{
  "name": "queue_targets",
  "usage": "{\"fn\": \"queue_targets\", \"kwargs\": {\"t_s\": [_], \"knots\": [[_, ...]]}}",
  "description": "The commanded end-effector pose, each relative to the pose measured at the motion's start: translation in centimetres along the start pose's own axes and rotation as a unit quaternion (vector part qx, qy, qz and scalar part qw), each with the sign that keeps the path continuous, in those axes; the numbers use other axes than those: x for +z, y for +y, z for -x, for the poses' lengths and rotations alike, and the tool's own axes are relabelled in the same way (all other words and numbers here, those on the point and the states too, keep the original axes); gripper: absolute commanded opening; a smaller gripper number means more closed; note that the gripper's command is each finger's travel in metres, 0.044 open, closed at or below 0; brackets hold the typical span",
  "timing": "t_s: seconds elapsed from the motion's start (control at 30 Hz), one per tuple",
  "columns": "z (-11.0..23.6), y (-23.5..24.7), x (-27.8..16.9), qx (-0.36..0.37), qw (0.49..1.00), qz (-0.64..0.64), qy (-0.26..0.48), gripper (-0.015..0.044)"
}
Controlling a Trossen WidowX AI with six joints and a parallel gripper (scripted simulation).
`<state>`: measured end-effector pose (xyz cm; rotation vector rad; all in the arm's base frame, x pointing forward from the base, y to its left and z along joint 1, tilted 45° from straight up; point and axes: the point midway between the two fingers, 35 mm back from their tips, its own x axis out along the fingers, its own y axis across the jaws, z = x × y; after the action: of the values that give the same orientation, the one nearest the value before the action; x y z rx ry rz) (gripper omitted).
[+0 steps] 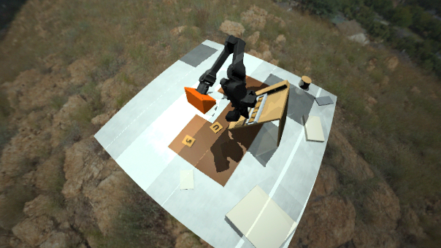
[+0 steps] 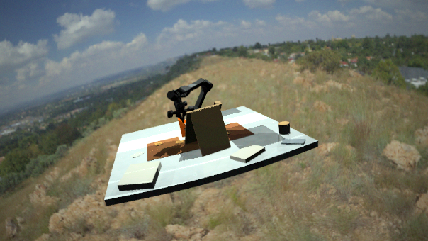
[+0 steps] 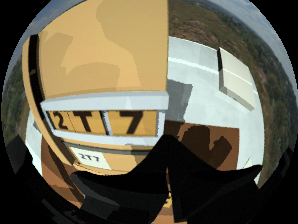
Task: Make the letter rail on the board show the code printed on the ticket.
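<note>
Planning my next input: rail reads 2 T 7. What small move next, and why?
Probably nudge the 7 toward the T with the shut, empty gripper: it sits nearest the rail's open end, and the ticket seems to match.
</note>
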<state>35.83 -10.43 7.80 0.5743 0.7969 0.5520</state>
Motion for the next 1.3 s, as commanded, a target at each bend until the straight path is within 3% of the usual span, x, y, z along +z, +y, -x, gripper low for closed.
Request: {"fn": "queue_targets", "kwargs": {"t_s": [0.0, 0.27, 1.27], "knots": [[-0.83, -0.77, 0.88, 0.0, 0.993, 0.014, 0.118, 0.0], [-0.56, -0.16, 1.12, 0.034, 0.971, 0.034, 0.234, 0.0], [-1.17, -0.2, 1.3, 0.034, 0.971, 0.034, 0.235, 0.0]]}}
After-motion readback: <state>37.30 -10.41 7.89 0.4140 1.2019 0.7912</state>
